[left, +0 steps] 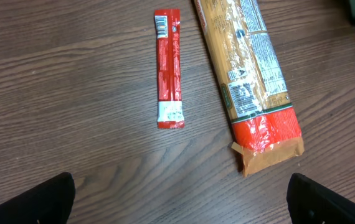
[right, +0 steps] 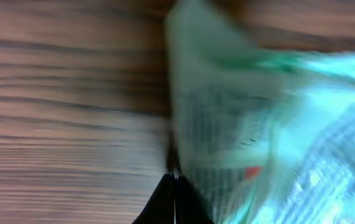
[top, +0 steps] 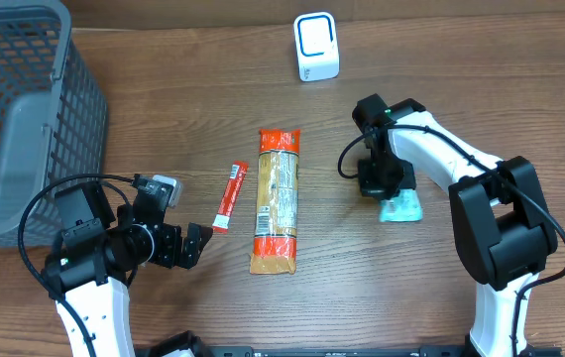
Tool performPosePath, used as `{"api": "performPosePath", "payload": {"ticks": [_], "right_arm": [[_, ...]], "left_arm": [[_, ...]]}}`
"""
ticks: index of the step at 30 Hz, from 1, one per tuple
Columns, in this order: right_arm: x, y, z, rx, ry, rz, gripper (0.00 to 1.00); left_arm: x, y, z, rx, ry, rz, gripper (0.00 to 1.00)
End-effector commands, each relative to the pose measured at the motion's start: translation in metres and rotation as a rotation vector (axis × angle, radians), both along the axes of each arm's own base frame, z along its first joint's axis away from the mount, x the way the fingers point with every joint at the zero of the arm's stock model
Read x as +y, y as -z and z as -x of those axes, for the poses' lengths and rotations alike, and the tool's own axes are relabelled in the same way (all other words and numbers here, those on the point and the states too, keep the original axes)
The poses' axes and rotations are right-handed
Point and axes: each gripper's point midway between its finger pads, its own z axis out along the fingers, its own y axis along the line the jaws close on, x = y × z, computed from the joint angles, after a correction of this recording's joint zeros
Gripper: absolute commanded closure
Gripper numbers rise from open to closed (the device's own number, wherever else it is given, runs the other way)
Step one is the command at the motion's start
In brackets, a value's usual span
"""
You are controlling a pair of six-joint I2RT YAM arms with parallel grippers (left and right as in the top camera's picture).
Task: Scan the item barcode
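Note:
A teal packet [top: 402, 209] lies right of centre, mostly under my right gripper [top: 380, 184]. In the right wrist view the packet [right: 271, 124] is blurred and fills the right side; my right gripper [right: 174, 179] is shut, fingers pinched together at the packet's left edge. A long orange pasta bag [top: 277, 198] and a thin red stick packet [top: 230, 196] lie mid-table. The left wrist view shows the stick packet [left: 168, 68] and the bag [left: 252, 81] ahead of my left gripper [left: 180, 205], which is open over bare wood. The white scanner [top: 316, 47] stands at the back.
A grey mesh basket [top: 20, 109] stands at the far left, close to the left arm. My left gripper [top: 191, 245] sits near the front edge, just left of the stick packet. The tabletop is dark wood.

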Motion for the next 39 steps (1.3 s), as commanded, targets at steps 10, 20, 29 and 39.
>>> {"api": "performPosePath", "payload": {"ticks": [10, 20, 29, 39], "right_arm": [[-0.042, -0.008, -0.012, -0.103, 0.075, 0.251, 0.96], [-0.071, -0.019, -0.017, -0.177, 0.161, 0.428, 0.94], [-0.035, -0.006, -0.008, -0.095, 0.196, 0.223, 0.61], [0.057, -0.009, -0.008, 0.010, 0.142, -0.296, 0.05]], "left_arm": [[0.003, -0.004, -0.003, -0.017, 0.008, -0.013, 0.01], [0.003, -0.004, -0.003, -0.017, 0.008, -0.013, 0.00], [0.003, -0.004, -0.003, -0.017, 0.008, -0.013, 0.00], [0.003, -0.004, -0.003, -0.017, 0.008, -0.013, 0.00]]}}
